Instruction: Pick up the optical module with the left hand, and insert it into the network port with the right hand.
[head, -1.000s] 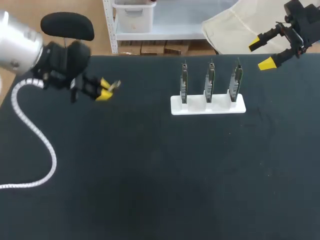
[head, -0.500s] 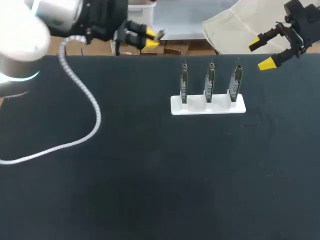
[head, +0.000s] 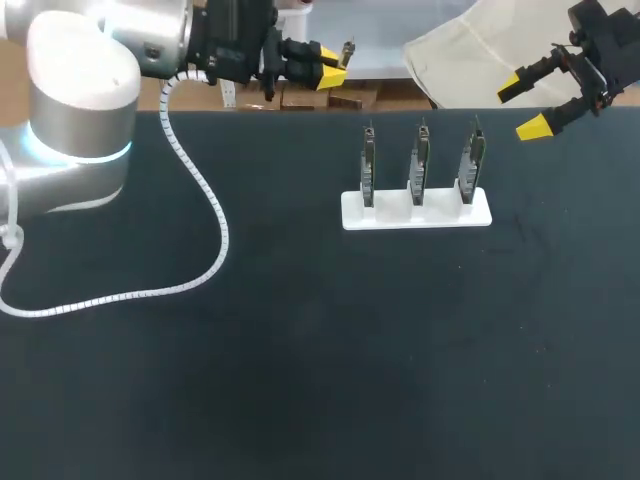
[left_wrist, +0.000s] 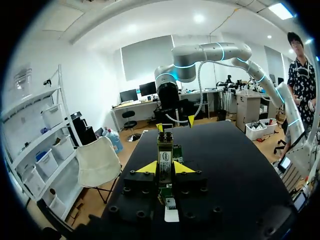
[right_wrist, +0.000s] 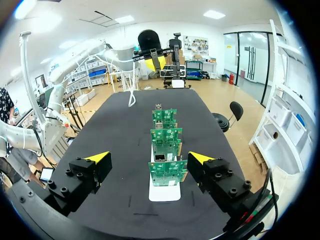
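Since the earlier frames the left arm (head: 80, 120) has been swung to the table's (head: 300, 350) far edge, where the optical module (head: 346, 49) is held pinched in the left gripper (head: 330, 66), in the air, well apart from the circuit boards (head: 421, 165). At the handover to the right gripper (head: 522, 107), which is spread wide and empty, the module could be twisted if taken off-centre, and the network port (right_wrist: 159, 157) then missed. Its long axis is laid across the gripper that holds it, free end not pointed toward the right arm (head: 600, 40).
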